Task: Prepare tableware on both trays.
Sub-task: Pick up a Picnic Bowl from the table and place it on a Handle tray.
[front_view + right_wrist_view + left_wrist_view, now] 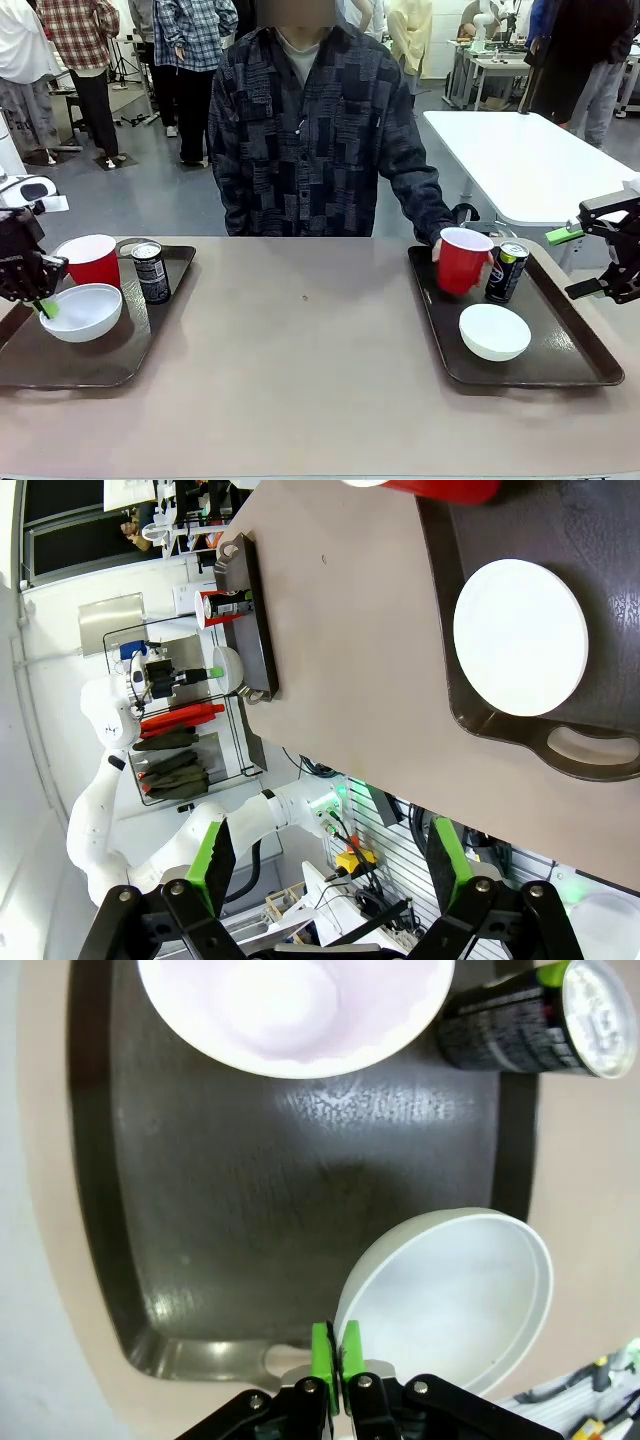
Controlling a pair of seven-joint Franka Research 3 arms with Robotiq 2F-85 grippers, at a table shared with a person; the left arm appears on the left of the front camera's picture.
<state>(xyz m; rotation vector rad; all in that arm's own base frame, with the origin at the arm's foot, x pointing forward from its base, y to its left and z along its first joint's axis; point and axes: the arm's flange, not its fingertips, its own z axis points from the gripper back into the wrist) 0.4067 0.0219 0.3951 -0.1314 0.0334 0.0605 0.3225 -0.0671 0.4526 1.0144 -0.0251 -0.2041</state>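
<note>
The left gripper (334, 1355) has its green pads pressed together on the rim of a small round white bowl (81, 311), which is held tilted just above the large dark brown rectangular tray (90, 365) at the robot's left; on that same tray a red plastic cup with a white inside (91, 259) stands just behind the bowl, and a slim dark drink can with a silver top (152, 271) stands beside the cup on the side toward the table's middle. I judge the step in hand to be placing this bowl; to do it well, the bowl should rest flat on the tray's floor before the pinch is let go, kept apart from the cup and well inside the raised rim; the fingers should then part and lift straight up so the thin rim is not dragged or tipped. Across the table from that left tray, the second dark brown tray (580, 370) carries another white bowl (494, 331), a second dark can (507, 271) and a second red cup (464, 259), which the person's hand (440, 250) grips; the right gripper (598, 258) hangs beyond that tray's outer edge, fingers spread wide and holding nothing, well clear of the person's hand.
</note>
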